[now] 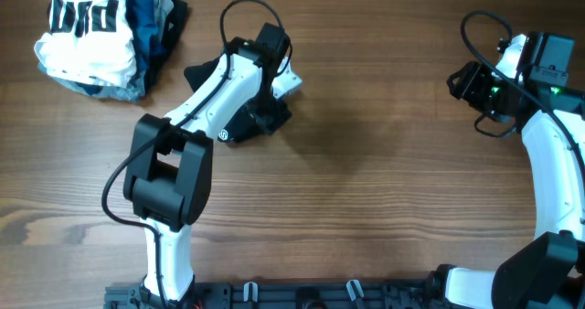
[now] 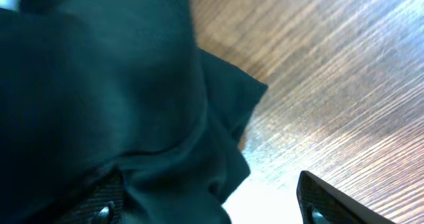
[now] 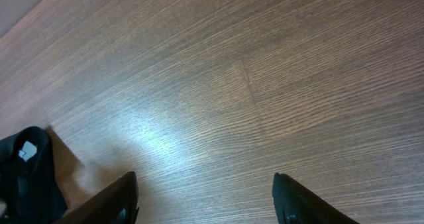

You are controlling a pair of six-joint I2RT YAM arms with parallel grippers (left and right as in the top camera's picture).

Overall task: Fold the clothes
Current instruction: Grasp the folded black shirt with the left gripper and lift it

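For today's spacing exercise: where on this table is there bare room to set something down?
Bare table spans the middle, between the black garment and the right arm. Crowded: the far-left corner with the clothes pile, and around the left arm.

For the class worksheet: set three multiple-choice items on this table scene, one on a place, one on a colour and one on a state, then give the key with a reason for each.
1. Where is the black garment? A in a basket; B beneath the left end effector; C on the floor.
2. What colour is the striped garment? A red; B green; C white.
3. How is the right end effector? A open over bare table; B shut on cloth; C shut on nothing.
Key: B, black fabric fills the left wrist view at its fingers; C, it is white with black stripes; A, its fingers stand apart with only wood between them.
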